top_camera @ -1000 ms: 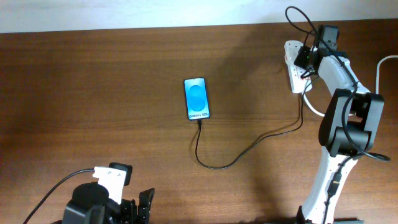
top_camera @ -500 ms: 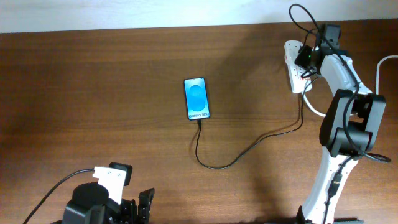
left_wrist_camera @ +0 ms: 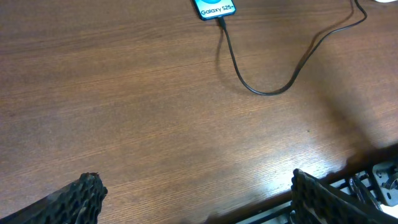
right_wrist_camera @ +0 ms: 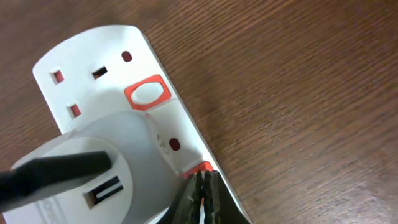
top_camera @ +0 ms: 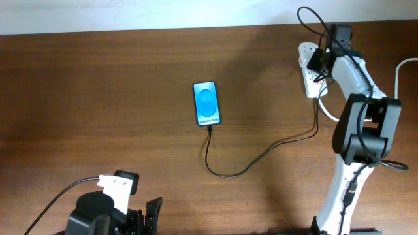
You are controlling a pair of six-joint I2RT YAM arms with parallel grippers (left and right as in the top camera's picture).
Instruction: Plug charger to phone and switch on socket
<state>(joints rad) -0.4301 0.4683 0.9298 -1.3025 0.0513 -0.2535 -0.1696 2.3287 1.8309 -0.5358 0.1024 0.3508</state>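
The phone [top_camera: 207, 103] lies flat mid-table, its blue screen lit; its lower edge also shows in the left wrist view [left_wrist_camera: 214, 8]. The charger [top_camera: 228, 174], a thin black cable, is plugged into the phone's bottom and loops right toward the socket [top_camera: 305, 60]. In the right wrist view the white socket [right_wrist_camera: 93, 53] carries a white adapter [right_wrist_camera: 118, 155] with a black lead [right_wrist_camera: 50, 171]. My right gripper [right_wrist_camera: 203, 179] is shut, its tips pressed on a red switch [right_wrist_camera: 202, 166] beside the adapter. My left gripper [left_wrist_camera: 199, 196] stands open over bare wood, far from everything.
A second red switch [right_wrist_camera: 147, 92] sits by the socket's free outlet. The thick white cord [top_camera: 400, 68] runs off at the right edge. Bare wood lies under the left fingers [left_wrist_camera: 320, 199].
The right wrist has edged slightly left over the socket. Phone, cable and left arm have not moved.
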